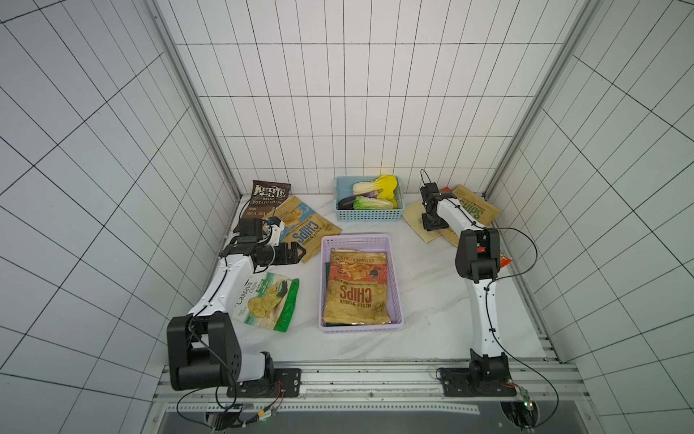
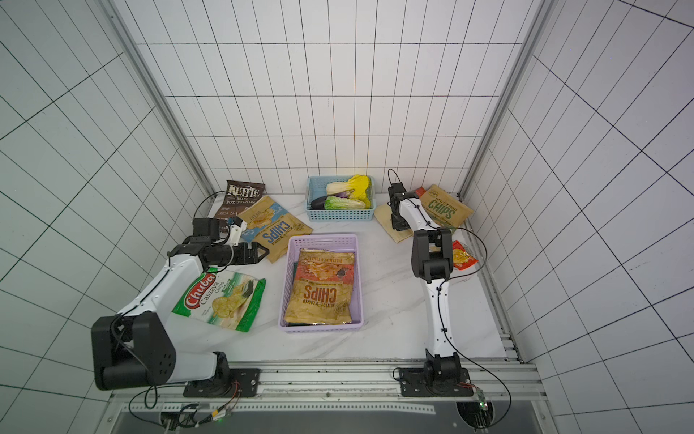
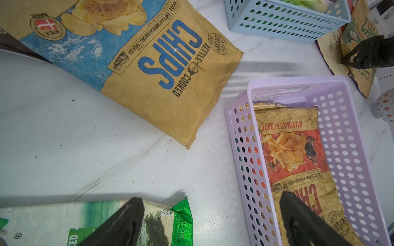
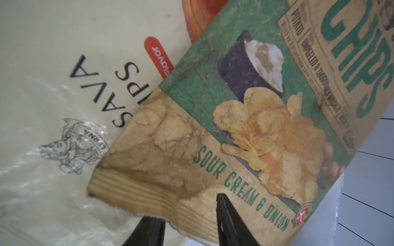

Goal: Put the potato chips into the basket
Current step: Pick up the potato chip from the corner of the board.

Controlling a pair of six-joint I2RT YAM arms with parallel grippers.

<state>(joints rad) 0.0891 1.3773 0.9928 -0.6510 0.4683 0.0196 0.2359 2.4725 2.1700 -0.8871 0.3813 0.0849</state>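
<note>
The lilac basket (image 1: 360, 240) (image 2: 323, 237) (image 3: 298, 82) stands mid-table with a red-label CHIPS bag (image 1: 355, 289) (image 3: 294, 149) lying in it. My left gripper (image 1: 300, 251) (image 3: 210, 194) hovers open between the basket, a blue-label CHIPS bag (image 1: 308, 229) (image 3: 162, 64) and a white-green cassava bag (image 2: 221, 300). A brown Kettle bag (image 1: 268, 197) leans at the back left. At the back right, my right gripper (image 1: 432, 225) (image 4: 185, 206) is closing on the sealed end of the green-label CHIPS bag (image 2: 443, 208) (image 4: 245, 127), one finger over it, one under. That bag overlaps a cream cassava bag (image 4: 53, 85).
A light blue basket (image 1: 370, 214) (image 3: 287, 23) of toy vegetables stands at the back centre. A small red snack bag (image 2: 463, 257) lies by the right wall behind my right arm. Tiled walls close in on three sides.
</note>
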